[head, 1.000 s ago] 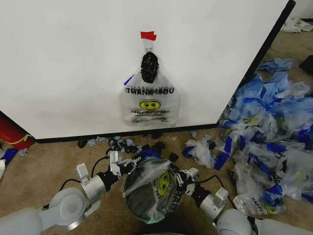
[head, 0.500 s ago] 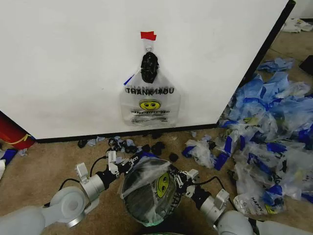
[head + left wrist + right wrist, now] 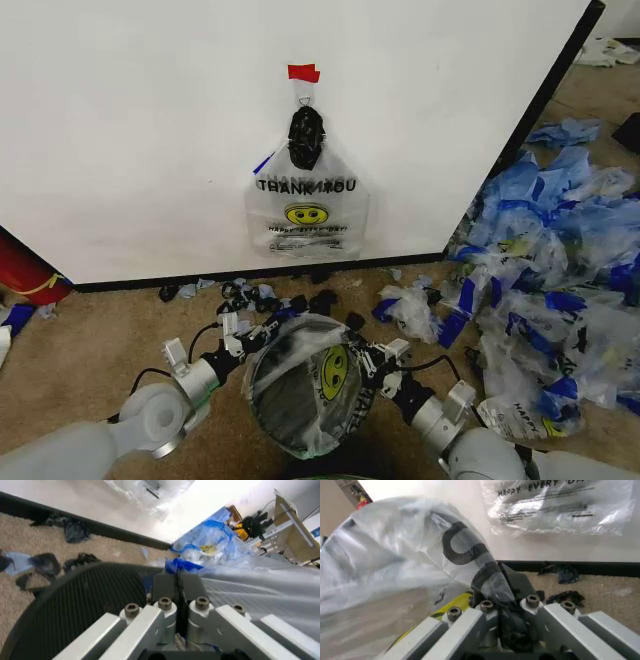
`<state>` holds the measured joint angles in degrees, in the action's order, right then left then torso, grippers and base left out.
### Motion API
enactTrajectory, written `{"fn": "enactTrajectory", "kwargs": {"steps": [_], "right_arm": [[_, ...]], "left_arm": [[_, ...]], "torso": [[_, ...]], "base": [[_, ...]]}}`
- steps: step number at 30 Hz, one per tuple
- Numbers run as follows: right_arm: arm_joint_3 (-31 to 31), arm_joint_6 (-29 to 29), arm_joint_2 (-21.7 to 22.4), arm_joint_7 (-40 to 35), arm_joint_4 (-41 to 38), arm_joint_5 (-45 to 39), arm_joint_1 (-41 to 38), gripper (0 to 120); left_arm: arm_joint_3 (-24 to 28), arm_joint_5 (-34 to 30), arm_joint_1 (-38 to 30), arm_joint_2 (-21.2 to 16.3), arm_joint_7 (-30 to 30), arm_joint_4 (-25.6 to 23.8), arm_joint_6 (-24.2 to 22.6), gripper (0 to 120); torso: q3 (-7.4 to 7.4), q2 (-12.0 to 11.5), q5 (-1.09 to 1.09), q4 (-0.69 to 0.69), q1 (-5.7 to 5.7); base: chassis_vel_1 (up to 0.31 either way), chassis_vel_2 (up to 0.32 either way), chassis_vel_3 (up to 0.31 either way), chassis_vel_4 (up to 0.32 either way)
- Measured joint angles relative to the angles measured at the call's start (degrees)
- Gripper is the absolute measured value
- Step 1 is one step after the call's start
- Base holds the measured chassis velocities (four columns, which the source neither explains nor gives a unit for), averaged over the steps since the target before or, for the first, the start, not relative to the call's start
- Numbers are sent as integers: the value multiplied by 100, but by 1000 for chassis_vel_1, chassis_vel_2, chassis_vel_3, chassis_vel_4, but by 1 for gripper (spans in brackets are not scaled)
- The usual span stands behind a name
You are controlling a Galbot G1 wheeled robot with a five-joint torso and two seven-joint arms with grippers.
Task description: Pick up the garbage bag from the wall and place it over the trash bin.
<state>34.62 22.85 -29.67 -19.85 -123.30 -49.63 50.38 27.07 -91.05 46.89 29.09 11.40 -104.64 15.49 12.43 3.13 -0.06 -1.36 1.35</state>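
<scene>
A clear garbage bag (image 3: 312, 372) with a yellow smiley is stretched across the round black mesh trash bin (image 3: 283, 412) on the carpet just in front of me. My left gripper (image 3: 262, 333) is shut on the bag's blue-taped edge (image 3: 182, 565) at the bin's left rim (image 3: 75, 603). At the right rim, my right gripper (image 3: 362, 358) is shut on the bag's printed plastic (image 3: 470, 551). On the white wall (image 3: 150, 120) behind, another "THANK YOU" bag (image 3: 306, 208) hangs from a black knot (image 3: 305, 137) under red tape.
A large heap of clear and blue bags (image 3: 560, 270) covers the floor to the right. Black and blue scraps (image 3: 300, 298) lie along the wall's black lower strip. A red object (image 3: 25, 275) sits at the far left by the wall.
My left gripper has moved lower and my right gripper slightly higher, both keeping hold of the bag. The bag now spreads wider and flatter over the bin's mouth.
</scene>
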Motion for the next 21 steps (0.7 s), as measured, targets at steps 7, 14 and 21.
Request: {"fn": "enactTrajectory", "kwargs": {"steps": [7,14,21], "right_arm": [[-22,-17,20,-56,-58,-31,16,0],[-30,-17,-13,-56,-49,-30,15,0],[-52,-13,-20,-28,50,-26,9,0]], "left_arm": [[55,105,-73,239,5,332,76,0],[49,160,-128,213,-85,318,114,0],[-171,351,-75,170,-319,362,186,18]], "torso": [[0,0,-3,0,0],[0,0,1,1,0],[0,0,-2,1,0]], "base": [[0,0,0,0],[0,0,0,0],[0,0,0,0]]}}
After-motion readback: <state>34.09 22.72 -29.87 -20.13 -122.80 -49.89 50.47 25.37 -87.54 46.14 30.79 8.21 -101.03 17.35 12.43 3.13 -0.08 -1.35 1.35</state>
